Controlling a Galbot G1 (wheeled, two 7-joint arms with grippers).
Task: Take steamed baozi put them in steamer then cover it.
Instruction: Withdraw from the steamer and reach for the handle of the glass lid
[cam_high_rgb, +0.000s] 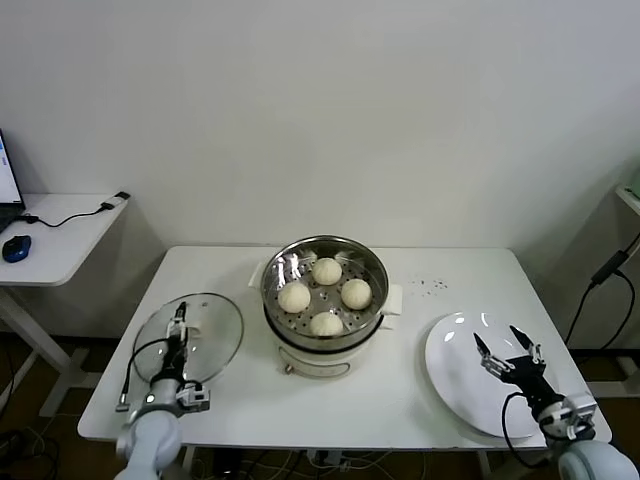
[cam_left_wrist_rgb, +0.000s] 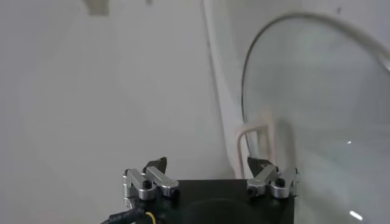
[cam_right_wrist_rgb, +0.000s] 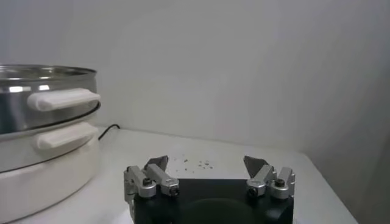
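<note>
Overhead head view, two low wrist views

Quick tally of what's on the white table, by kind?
Baozi: 4, all in the steamer (first at)
Steamer: 1
Glass lid: 1
White plate: 1
Total: 7

I see the steamer (cam_high_rgb: 325, 283) as shiny polished steel with a perforated tray, on a smooth white plastic-looking base. Baozi (cam_high_rgb: 294, 297): smooth, matt dough. Lid (cam_high_rgb: 189, 338): clear glass, glossy. Plate (cam_high_rgb: 470, 372): glossy white. Table (cam_high_rgb: 400, 400): matt white.
</note>
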